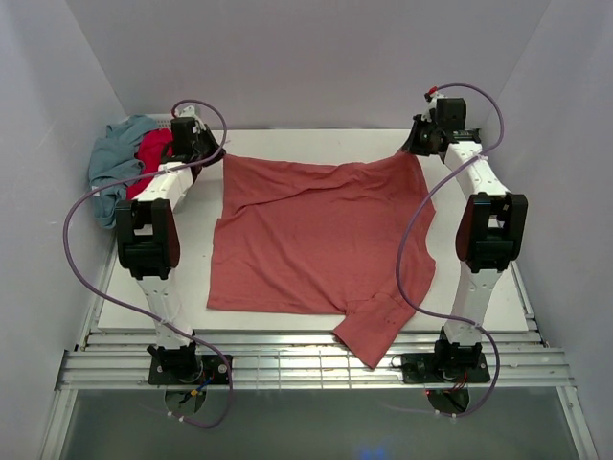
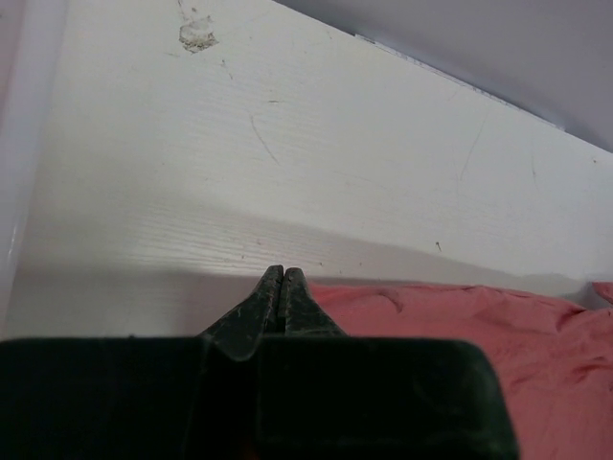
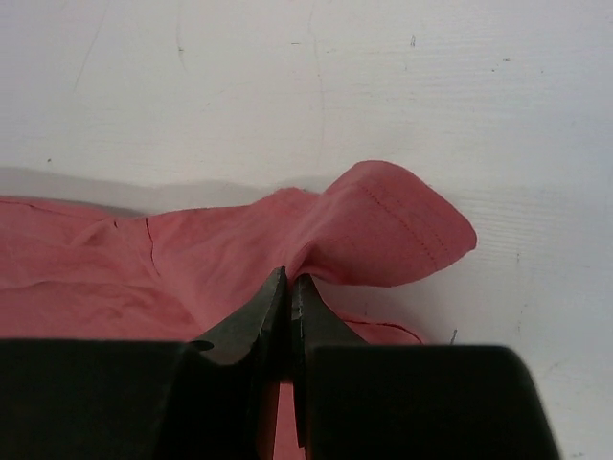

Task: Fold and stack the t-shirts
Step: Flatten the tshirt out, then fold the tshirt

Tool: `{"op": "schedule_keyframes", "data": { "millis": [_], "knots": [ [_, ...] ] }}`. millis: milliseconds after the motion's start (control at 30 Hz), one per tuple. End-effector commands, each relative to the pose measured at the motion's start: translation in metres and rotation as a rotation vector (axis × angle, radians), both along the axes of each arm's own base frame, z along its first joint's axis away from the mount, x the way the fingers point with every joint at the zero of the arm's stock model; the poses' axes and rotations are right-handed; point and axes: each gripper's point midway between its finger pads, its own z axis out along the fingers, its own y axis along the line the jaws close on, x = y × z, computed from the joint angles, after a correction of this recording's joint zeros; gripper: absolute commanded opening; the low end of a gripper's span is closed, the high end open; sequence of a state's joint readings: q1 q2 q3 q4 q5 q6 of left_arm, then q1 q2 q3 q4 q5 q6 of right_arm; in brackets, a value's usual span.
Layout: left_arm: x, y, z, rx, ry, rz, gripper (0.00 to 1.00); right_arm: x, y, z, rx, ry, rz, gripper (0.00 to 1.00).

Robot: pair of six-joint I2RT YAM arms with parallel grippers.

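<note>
PINNED AT THE CORNERS: The salmon-red t-shirt [image 1: 316, 235] lies spread across the white table [image 1: 192, 287], one sleeve [image 1: 375, 335] spilling over the near edge. Bare board runs down both sides and along the far side. The crimson t-shirt [image 1: 153, 150] and grey-blue t-shirt [image 1: 113, 165] sit heaped at the far-left corner. The right gripper [image 3: 288, 280] is clamped on a raised fold of the salmon hem, a detail its wrist camera shows most clearly. The left gripper [image 2: 283, 278] is pinched closed at the shirt's far-left edge; whether it has caught any cloth cannot be told.
</note>
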State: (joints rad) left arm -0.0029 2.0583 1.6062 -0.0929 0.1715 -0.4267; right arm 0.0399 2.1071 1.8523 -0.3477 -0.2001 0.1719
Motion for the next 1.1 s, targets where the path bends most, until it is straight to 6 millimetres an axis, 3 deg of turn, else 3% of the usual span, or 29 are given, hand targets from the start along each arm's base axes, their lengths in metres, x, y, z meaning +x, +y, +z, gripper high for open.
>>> {"op": "schedule_keyframes", "data": {
  "millis": [0,33,67,100,133,233,267,367,533,567,767,800,1067],
  "knots": [
    [0.002,0.007,0.070,0.024,-0.173,0.026,0.00,-0.007,-0.003,0.040,-0.040,-0.103,0.001,0.08],
    [0.005,0.027,0.055,0.028,-0.124,0.053,0.00,-0.006,-0.004,0.038,-0.046,-0.094,-0.003,0.08],
    [0.013,0.027,0.068,0.023,-0.143,0.042,0.00,-0.003,-0.004,0.036,-0.050,-0.085,-0.002,0.08],
    [0.014,0.027,0.063,0.021,-0.123,0.037,0.00,0.003,-0.003,0.051,-0.048,-0.110,0.000,0.08],
    [0.014,0.026,0.058,0.019,-0.110,0.031,0.00,0.004,-0.002,0.042,-0.045,-0.077,0.002,0.08],
    [0.007,0.023,0.056,0.010,-0.124,0.020,0.00,0.003,0.002,0.053,-0.027,-0.093,0.008,0.08],
    [0.002,0.024,0.063,0.009,-0.139,0.026,0.00,0.001,0.002,0.054,-0.028,-0.095,0.008,0.08],
    [-0.010,0.027,0.055,0.017,-0.102,0.042,0.00,-0.010,0.002,0.056,-0.043,-0.074,0.004,0.08],
    [-0.036,0.019,0.022,-0.002,0.012,0.001,0.00,-0.037,0.001,0.053,-0.064,-0.014,-0.002,0.08],
    [-0.040,0.019,0.018,-0.003,0.024,0.003,0.00,-0.046,0.000,0.042,-0.067,0.017,-0.001,0.08],
    [-0.071,0.023,0.007,0.006,0.086,0.041,0.00,-0.084,0.004,0.021,-0.100,0.102,-0.003,0.08],
    [-0.075,0.024,0.007,0.007,0.089,0.044,0.00,-0.092,0.006,0.011,-0.104,0.130,0.001,0.08],
    [-0.101,0.036,0.019,0.036,0.105,0.118,0.00,-0.126,0.004,-0.015,-0.179,0.232,-0.004,0.08]
  ]
}}
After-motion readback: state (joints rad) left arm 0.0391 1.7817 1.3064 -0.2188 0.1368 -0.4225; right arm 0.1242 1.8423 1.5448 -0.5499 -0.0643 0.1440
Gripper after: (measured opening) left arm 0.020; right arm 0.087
